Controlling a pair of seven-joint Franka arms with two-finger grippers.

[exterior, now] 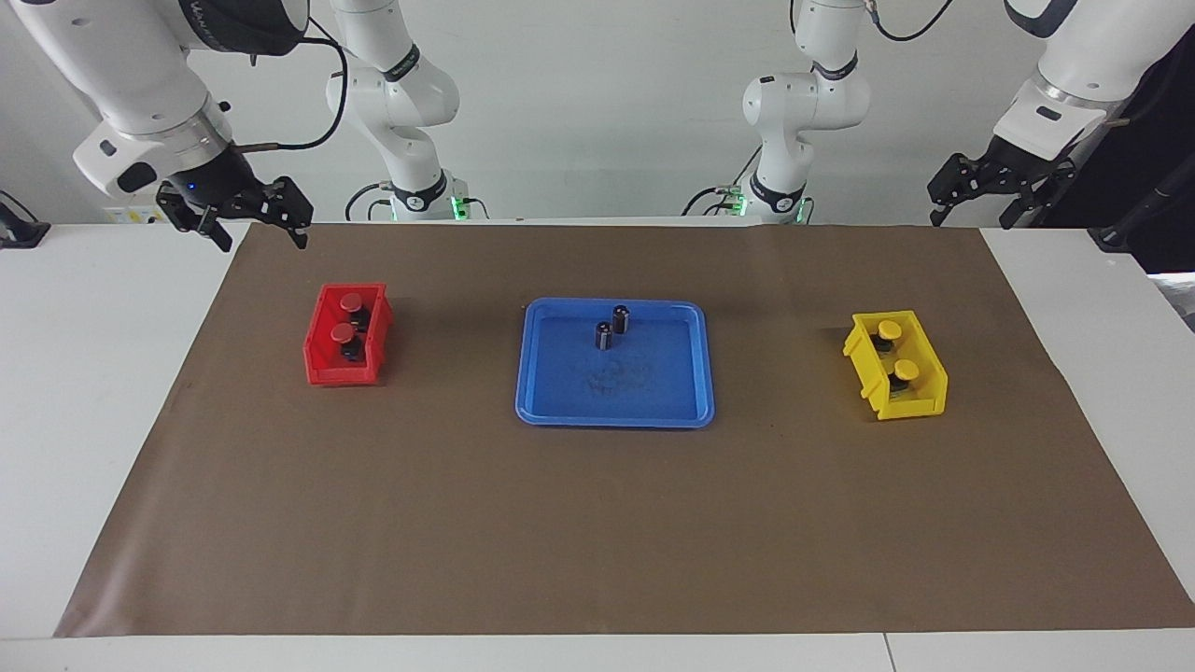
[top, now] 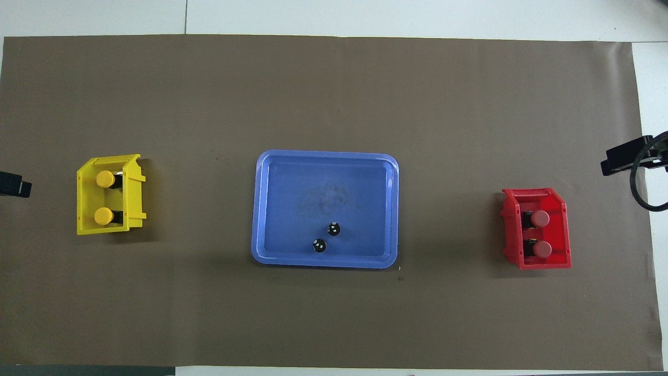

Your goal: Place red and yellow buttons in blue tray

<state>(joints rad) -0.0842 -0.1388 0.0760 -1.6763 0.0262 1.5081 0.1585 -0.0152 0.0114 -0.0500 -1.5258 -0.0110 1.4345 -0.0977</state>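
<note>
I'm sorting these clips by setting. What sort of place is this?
Probably a robotics lab bench, not a home or factory line: Franka arms mounted along a white table, a brown mat covering it, and sorting props laid out, a blue tray between a red bin and a yellow bin.

On the brown paper mat [exterior: 597, 523] covering my white table [exterior: 84, 373], I see a deep red plastic bin [exterior: 322, 367], a deep yellow plastic bin [exterior: 924, 397], and two dark capless cylinders [exterior: 605, 336] standing upright, just beside each other.
</note>
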